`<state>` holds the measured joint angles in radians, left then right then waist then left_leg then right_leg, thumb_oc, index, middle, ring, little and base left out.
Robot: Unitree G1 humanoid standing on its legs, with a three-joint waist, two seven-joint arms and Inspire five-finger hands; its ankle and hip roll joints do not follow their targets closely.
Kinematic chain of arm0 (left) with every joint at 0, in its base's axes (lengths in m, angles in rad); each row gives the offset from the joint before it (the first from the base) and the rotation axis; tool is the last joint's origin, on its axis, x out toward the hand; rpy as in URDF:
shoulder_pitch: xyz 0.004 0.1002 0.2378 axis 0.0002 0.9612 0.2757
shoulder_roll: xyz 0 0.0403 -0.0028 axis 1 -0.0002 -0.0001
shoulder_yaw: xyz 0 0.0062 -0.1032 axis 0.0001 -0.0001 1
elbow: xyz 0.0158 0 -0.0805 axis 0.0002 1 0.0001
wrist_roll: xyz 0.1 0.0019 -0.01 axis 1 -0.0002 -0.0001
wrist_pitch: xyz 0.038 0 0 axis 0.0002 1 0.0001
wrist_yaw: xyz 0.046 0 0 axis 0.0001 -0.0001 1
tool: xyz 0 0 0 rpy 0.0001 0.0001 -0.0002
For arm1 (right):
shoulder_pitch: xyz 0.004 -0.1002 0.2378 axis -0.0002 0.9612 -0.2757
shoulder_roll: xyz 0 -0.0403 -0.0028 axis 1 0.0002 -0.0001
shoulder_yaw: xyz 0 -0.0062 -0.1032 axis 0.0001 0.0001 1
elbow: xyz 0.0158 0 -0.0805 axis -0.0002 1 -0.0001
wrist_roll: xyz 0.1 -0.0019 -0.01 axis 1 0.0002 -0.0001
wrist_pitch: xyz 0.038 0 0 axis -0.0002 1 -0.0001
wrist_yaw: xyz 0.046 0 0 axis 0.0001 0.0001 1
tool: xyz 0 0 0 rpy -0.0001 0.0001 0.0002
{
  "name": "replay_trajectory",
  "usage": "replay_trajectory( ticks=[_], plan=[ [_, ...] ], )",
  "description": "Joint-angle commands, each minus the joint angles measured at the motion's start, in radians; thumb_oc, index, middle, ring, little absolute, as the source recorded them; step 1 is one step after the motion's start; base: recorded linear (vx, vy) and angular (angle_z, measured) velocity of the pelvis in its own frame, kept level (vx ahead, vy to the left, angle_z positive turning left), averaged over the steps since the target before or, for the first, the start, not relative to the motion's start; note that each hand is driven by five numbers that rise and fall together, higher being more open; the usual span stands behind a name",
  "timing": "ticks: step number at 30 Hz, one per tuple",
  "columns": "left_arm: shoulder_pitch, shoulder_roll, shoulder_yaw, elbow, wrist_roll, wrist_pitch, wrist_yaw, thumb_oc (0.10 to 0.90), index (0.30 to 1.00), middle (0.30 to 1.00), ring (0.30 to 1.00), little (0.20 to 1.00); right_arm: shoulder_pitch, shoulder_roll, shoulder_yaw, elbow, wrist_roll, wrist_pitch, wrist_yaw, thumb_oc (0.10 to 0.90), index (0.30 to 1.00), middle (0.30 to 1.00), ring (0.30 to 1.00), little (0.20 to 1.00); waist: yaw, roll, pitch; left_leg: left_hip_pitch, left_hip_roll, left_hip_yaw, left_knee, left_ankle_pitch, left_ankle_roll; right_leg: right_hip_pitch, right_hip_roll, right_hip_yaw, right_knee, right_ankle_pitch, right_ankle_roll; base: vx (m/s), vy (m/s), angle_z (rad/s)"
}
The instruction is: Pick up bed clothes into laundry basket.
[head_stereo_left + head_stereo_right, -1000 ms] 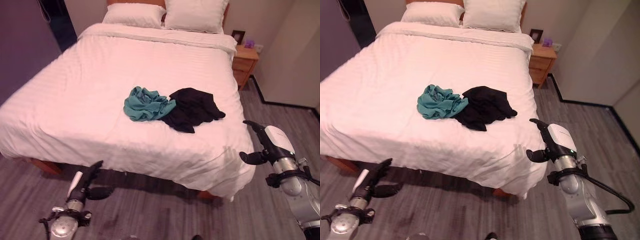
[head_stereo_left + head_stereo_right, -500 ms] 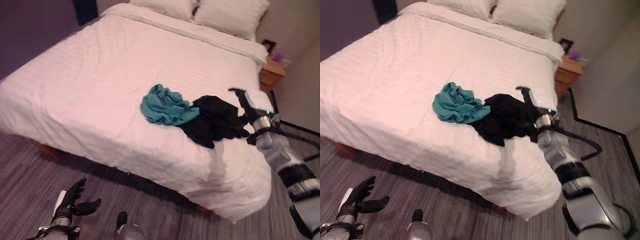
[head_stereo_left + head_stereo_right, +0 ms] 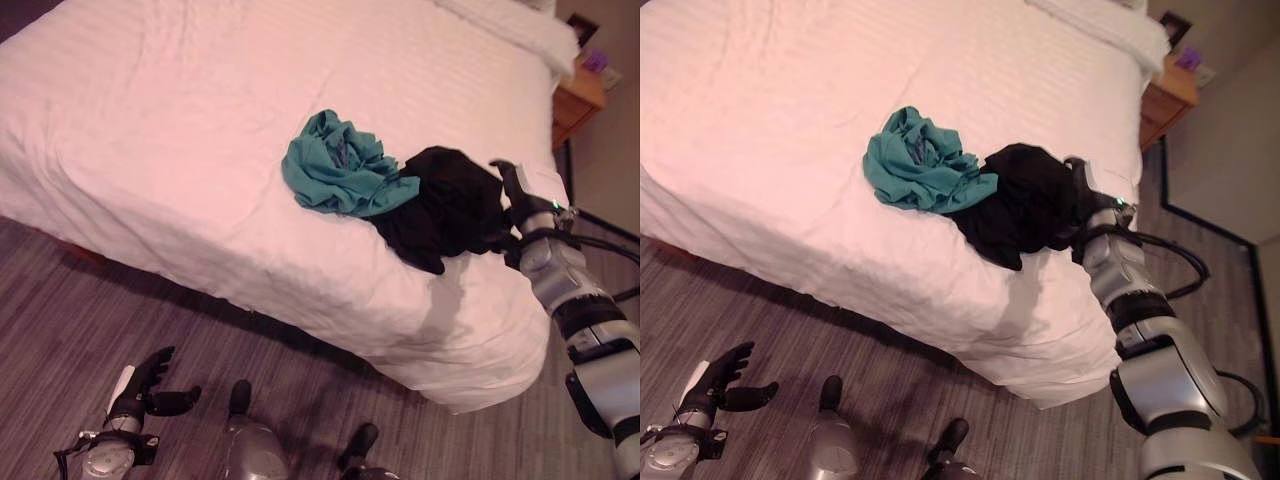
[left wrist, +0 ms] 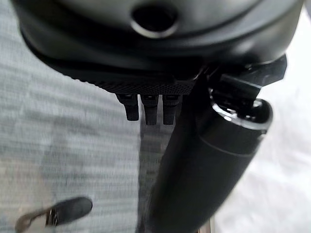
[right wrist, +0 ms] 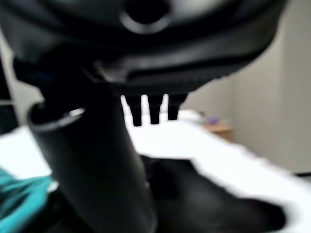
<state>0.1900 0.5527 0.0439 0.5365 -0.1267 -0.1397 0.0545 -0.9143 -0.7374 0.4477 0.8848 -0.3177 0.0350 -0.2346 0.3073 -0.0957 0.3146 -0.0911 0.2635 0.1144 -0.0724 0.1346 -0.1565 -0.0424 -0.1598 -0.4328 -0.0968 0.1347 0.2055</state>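
two garments [image 3: 400, 190] heaped, right hand [image 3: 515, 195] at black cloth, fingers straight, left hand [image 3: 140, 385] relaxed

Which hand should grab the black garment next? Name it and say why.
Right. The right hand is open at the edge of the black garment on the bed. The left hand hangs low over the floor, away from the clothes.

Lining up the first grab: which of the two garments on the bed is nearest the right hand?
The black garment. It lies right beside the right hand, by the bed's edge; the teal garment lies on its far side.
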Motion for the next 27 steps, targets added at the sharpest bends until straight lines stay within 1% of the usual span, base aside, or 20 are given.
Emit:
replay_trajectory(
  ticks=[1, 2, 3, 6, 8, 9, 10, 11, 13, 14, 15, 16, 19, 20, 22, 23, 24, 25, 26, 27],
  plan=[
    [0.028, 0.055, -0.012, -0.020, -0.030, -0.044, 0.003, 0.800, 0.900, 0.900, 0.900, 0.900, -0.155, -0.104, 0.019, -0.005, 0.017, -0.013, -0.083, 0.800, 0.900, 0.900, 0.900, 0.900, 0.052, -0.075, -0.037, -0.009, -0.018, -0.020, -0.015, -0.043, 0.013, -0.023, -0.071, -0.022, 0.010, 0.034, 0.054, 0.02, -0.091, 0.45],
    [0.027, 0.048, -0.017, -0.001, -0.026, -0.043, 0.005, 0.800, 0.900, 0.900, 0.900, 0.900, -0.164, -0.107, 0.022, -0.002, 0.016, -0.014, -0.085, 0.800, 0.900, 0.900, 0.900, 0.900, 0.053, -0.075, -0.037, -0.017, -0.014, -0.024, -0.015, -0.043, 0.011, -0.024, -0.072, -0.025, 0.010, 0.034, 0.055, 0.05, -0.063, 0.25],
    [0.020, 0.037, -0.030, 0.029, -0.018, -0.046, 0.007, 0.800, 0.900, 0.900, 0.900, 0.900, -0.180, -0.103, 0.029, 0.001, 0.016, -0.013, -0.088, 0.800, 0.900, 0.900, 0.900, 0.900, 0.051, -0.067, -0.038, -0.025, -0.006, -0.030, -0.015, -0.045, 0.005, -0.022, -0.068, -0.032, 0.010, 0.031, 0.054, 0.04, -0.018, 0.22],
    [0.005, 0.017, -0.052, 0.082, -0.008, -0.044, 0.010, 0.800, 0.900, 0.900, 0.900, 0.900, -0.206, -0.093, 0.042, 0.009, 0.013, -0.017, -0.103, 0.800, 0.900, 0.900, 0.900, 0.900, 0.048, -0.059, -0.035, -0.044, -0.006, -0.039, -0.015, -0.034, 0.003, -0.031, -0.072, -0.036, 0.010, 0.035, 0.055, 0.01, 0.005, 0.15],
    [-0.011, 0.005, -0.066, 0.141, -0.005, -0.043, 0.013, 0.800, 0.900, 0.900, 0.900, 0.900, -0.236, -0.082, 0.064, 0.032, 0.007, -0.016, -0.105, 0.800, 0.900, 0.900, 0.900, 0.900, 0.048, -0.049, -0.031, -0.060, 0.000, -0.045, -0.015, -0.034, -0.002, -0.036, -0.067, -0.040, 0.010, 0.028, 0.054, -0.01, 0.002, 0.12],
    [-0.022, 0.004, -0.073, 0.174, -0.006, -0.039, 0.016, 0.800, 0.900, 0.900, 0.900, 0.900, -0.248, -0.077, 0.067, 0.047, 0.012, -0.018, -0.112, 0.800, 0.900, 0.900, 0.900, 0.900, 0.047, -0.048, -0.027, -0.074, -0.002, -0.049, -0.015, -0.024, -0.002, -0.044, -0.072, -0.042, 0.010, 0.032, 0.055, -0.02, 0.004, 0.08],
    [-0.056, -0.010, -0.090, 0.279, -0.013, -0.037, 0.015, 0.800, 0.900, 0.900, 0.900, 0.900, -0.285, -0.066, 0.084, 0.094, 0.034, -0.024, -0.115, 0.558, 0.538, 0.538, 0.538, 0.538, 0.046, -0.038, -0.019, -0.098, 0.001, -0.059, -0.015, -0.018, -0.007, -0.060, -0.067, -0.041, 0.010, 0.028, 0.054, -0.04, 0.013, 0.06],
    [-0.076, -0.020, -0.093, 0.339, -0.020, -0.031, 0.011, 0.800, 0.900, 0.900, 0.900, 0.900, -0.299, -0.060, 0.092, 0.110, 0.040, -0.024, -0.108, 0.400, 0.300, 0.300, 0.300, 0.300, 0.042, -0.036, -0.017, -0.108, -0.001, -0.062, -0.015, -0.015, -0.009, -0.069, -0.066, -0.039, 0.010, 0.028, 0.054, -0.03, 0.001, 0.04],
    [-0.106, -0.041, -0.084, 0.478, -0.041, -0.015, 0.009, 0.800, 0.900, 0.900, 0.900, 0.900, -0.323, -0.044, 0.104, 0.154, 0.058, -0.025, -0.103, 0.400, 0.300, 0.300, 0.300, 0.300, 0.039, -0.033, -0.014, -0.128, 0.002, -0.069, -0.015, -0.010, -0.016, -0.082, -0.066, -0.040, 0.010, 0.026, 0.054, 0.00, 0.000, 0.00],
    [-0.108, -0.041, -0.085, 0.481, -0.042, -0.017, 0.009, 0.800, 0.900, 0.900, 0.900, 0.900, -0.325, -0.044, 0.106, 0.155, 0.058, -0.025, -0.103, 0.400, 0.300, 0.300, 0.300, 0.300, 0.038, -0.033, -0.015, -0.129, 0.002, -0.070, -0.015, -0.010, -0.016, -0.083, -0.066, -0.041, 0.010, 0.026, 0.054, 0.00, 0.000, 0.00],
    [-0.128, -0.057, -0.060, 0.608, -0.059, 0.008, 0.001, 0.800, 0.900, 0.900, 0.900, 0.900, -0.342, -0.027, 0.114, 0.182, 0.075, -0.026, -0.096, 0.400, 0.300, 0.300, 0.300, 0.300, 0.034, -0.034, -0.022, -0.140, 0.006, -0.071, -0.015, -0.009, -0.024, -0.091, -0.067, -0.043, 0.010, 0.024, 0.055, 0.03, -0.008, 0.10],
    [-0.133, -0.059, -0.042, 0.660, -0.056, 0.020, -0.001, 0.800, 0.900, 0.900, 0.900, 0.900, -0.343, -0.022, 0.121, 0.184, 0.079, -0.027, -0.091, 0.400, 0.300, 0.300, 0.300, 0.300, 0.029, -0.034, -0.027, -0.142, 0.007, -0.071, -0.015, -0.009, -0.025, -0.093, -0.067, -0.041, 0.010, 0.022, 0.055, 0.05, -0.001, 0.12],
    [-0.137, -0.014, 0.033, 0.752, -0.046, 0.050, 0.006, 0.800, 0.900, 0.900, 0.900, 0.900, -0.327, -0.015, 0.125, 0.150, 0.084, -0.031, -0.081, 0.400, 0.300, 0.300, 0.300, 0.300, 0.013, -0.033, -0.046, -0.130, 0.009, -0.065, -0.015, -0.016, -0.024, -0.088, -0.067, -0.027, 0.010, 0.016, 0.054, 0.05, 0.028, 0.05],
    [-0.130, 0.024, 0.075, 0.773, -0.048, 0.056, 0.011, 0.800, 0.900, 0.900, 0.900, 0.900, -0.315, -0.023, 0.123, 0.129, 0.085, -0.034, -0.076, 0.400, 0.300, 0.300, 0.300, 0.300, 0.006, -0.031, -0.055, -0.121, 0.008, -0.060, -0.015, -0.019, -0.024, -0.083, -0.069, -0.022, 0.010, 0.015, 0.054, 0.07, 0.053, -0.03],
    [-0.110, 0.132, 0.177, 0.805, -0.051, 0.065, 0.029, 0.800, 0.900, 0.900, 0.900, 0.900, -0.252, -0.041, 0.108, 0.055, 0.083, -0.039, -0.064, 0.400, 0.300, 0.300, 0.300, 0.300, -0.013, -0.032, -0.076, -0.104, 0.002, -0.048, -0.015, -0.022, -0.020, -0.075, -0.076, -0.013, 0.010, 0.015, 0.054, 0.05, 0.063, -0.05],
    [-0.110, 0.181, 0.217, 0.815, -0.050, 0.068, 0.038, 0.800, 0.900, 0.900, 0.900, 0.900, -0.213, -0.054, 0.099, 0.029, 0.084, -0.047, -0.063, 0.400, 0.300, 0.300, 0.300, 0.300, -0.020, -0.023, -0.083, -0.089, 0.006, -0.042, -0.015, -0.030, -0.022, -0.065, -0.072, -0.009, 0.010, 0.008, 0.053, 0.05, 0.070, -0.03],
    [-0.110, 0.245, 0.265, 0.820, -0.058, 0.067, 0.051, 0.800, 0.900, 0.900, 0.900, 0.900, -0.154, -0.075, 0.076, -0.024, 0.091, -0.053, -0.059, 0.400, 0.300, 0.300, 0.300, 0.300, -0.032, -0.016, -0.094, -0.074, 0.004, -0.037, -0.015, -0.035, -0.020, -0.056, -0.072, -0.006, 0.010, 0.005, 0.053, 0.06, 0.076, 0.00],
    [-0.111, 0.306, 0.299, 0.822, -0.059, 0.068, 0.059, 0.800, 0.900, 0.900, 0.900, 0.900, -0.075, -0.087, 0.037, -0.075, 0.099, -0.059, -0.056, 0.400, 0.300, 0.300, 0.300, 0.300, -0.043, -0.015, -0.104, -0.065, -0.002, -0.032, -0.015, -0.035, -0.017, -0.050, -0.077, -0.006, 0.010, 0.005, 0.053, 0.06, 0.079, 0.05],
    [-0.112, 0.364, 0.328, 0.813, -0.045, 0.064, 0.073, 0.800, 0.900, 0.900, 0.900, 0.900, 0.001, -0.100, -0.002, -0.122, 0.116, -0.068, -0.057, 0.400, 0.300, 0.300, 0.300, 0.300, -0.055, -0.004, -0.113, -0.050, 0.001, -0.027, -0.015, -0.044, -0.017, -0.039, -0.075, -0.004, 0.010, -0.002, 0.053, 0.06, 0.061, 0.07],
    [-0.115, 0.419, 0.352, 0.793, -0.037, 0.058, 0.081, 0.800, 0.900, 0.900, 0.900, 0.900, 0.093, -0.110, -0.047, -0.182, 0.123, -0.076, -0.052, 0.400, 0.300, 0.300, 0.300, 0.300, -0.067, 0.000, -0.122, -0.039, -0.001, -0.023, -0.015, -0.048, -0.016, -0.032, -0.076, -0.001, 0.010, -0.003, 0.054, 0.08, 0.057, 0.07]
  ],
)
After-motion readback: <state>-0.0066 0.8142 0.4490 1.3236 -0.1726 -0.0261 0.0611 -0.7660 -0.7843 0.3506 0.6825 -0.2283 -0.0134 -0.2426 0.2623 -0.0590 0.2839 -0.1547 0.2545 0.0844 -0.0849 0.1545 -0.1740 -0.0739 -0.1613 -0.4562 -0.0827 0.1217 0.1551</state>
